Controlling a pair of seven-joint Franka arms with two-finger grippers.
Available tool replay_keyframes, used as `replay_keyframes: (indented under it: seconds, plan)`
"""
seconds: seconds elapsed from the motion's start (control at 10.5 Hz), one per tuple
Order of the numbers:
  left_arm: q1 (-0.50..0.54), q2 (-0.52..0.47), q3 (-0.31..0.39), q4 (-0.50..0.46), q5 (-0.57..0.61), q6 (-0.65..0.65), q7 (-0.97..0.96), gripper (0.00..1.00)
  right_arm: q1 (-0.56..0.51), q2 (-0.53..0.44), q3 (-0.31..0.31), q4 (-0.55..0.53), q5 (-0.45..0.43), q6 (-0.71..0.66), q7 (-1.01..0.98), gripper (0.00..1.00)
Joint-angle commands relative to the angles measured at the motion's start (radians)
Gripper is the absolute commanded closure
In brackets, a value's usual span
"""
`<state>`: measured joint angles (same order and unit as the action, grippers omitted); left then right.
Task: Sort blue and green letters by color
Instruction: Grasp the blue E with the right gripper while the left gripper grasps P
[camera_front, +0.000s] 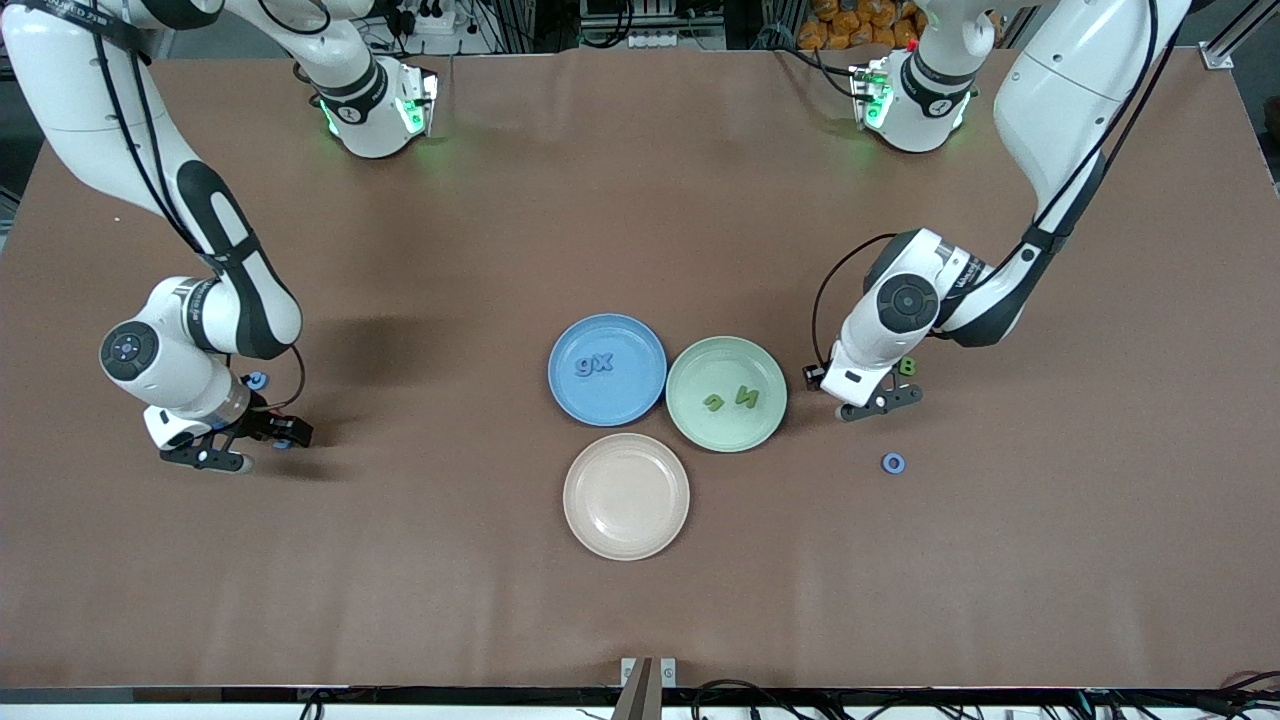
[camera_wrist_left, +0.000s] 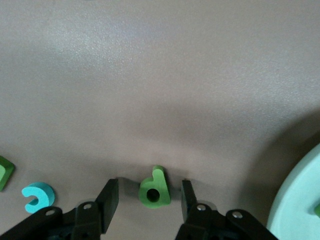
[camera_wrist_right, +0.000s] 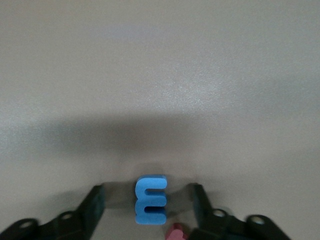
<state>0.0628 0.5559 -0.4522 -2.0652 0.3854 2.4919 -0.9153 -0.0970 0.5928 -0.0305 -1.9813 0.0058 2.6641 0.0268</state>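
Observation:
A green letter (camera_wrist_left: 154, 189) lies flat on the table between the fingers of my left gripper (camera_wrist_left: 149, 183), which is open with a gap on each side. In the front view that gripper (camera_front: 880, 403) is low over the table beside the green plate (camera_front: 700, 432), which holds two green letters (camera_front: 731, 399). My right gripper (camera_wrist_right: 147, 188) is open around a blue letter m (camera_wrist_right: 151, 200) without touching it. It sits low at the right arm's end of the table (camera_front: 250, 445). The blue plate (camera_front: 640, 400) carries two blue letters (camera_front: 594, 365).
An empty beige plate (camera_front: 626, 495) lies nearer the camera than the other two. A blue ring letter (camera_front: 893, 462) and a green B (camera_front: 907, 366) lie near the left gripper. A cyan letter (camera_wrist_left: 37, 196), a dark red letter (camera_wrist_right: 176, 232) and another blue letter (camera_front: 258, 380) are also loose.

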Motion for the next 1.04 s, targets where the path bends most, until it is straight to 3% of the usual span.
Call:
replay_keyframes:
  seconds: [0.0, 0.19, 0.38, 0.66, 0.85, 0.95]
  plan:
    - [-0.006, 0.016, 0.003, 0.011, 0.046, 0.008, -0.04, 0.54, -0.02, 0.002, 0.017, -0.004, -0.004, 0.016, 0.005, 0.55]
    - [-0.006, 0.024, 0.003, 0.013, 0.046, 0.012, -0.04, 0.66, -0.02, 0.004, 0.018, -0.004, -0.003, 0.023, 0.007, 0.79]
    - [-0.006, 0.016, 0.001, 0.013, 0.046, 0.012, -0.04, 0.99, -0.018, 0.004, 0.02, -0.005, -0.003, 0.023, 0.007, 1.0]
    - [-0.035, -0.069, -0.006, 0.016, 0.047, 0.004, -0.042, 1.0, -0.003, -0.031, 0.029, 0.013, -0.003, 0.002, 0.005, 1.0]
    - [-0.06, -0.132, -0.008, 0.028, 0.047, 0.002, -0.031, 1.0, 0.058, -0.083, 0.029, 0.051, 0.002, -0.148, 0.086, 1.0]
    - [-0.079, -0.145, -0.009, 0.04, 0.047, 0.002, -0.027, 1.0, 0.104, -0.094, 0.029, 0.053, 0.002, -0.159, 0.147, 1.0]
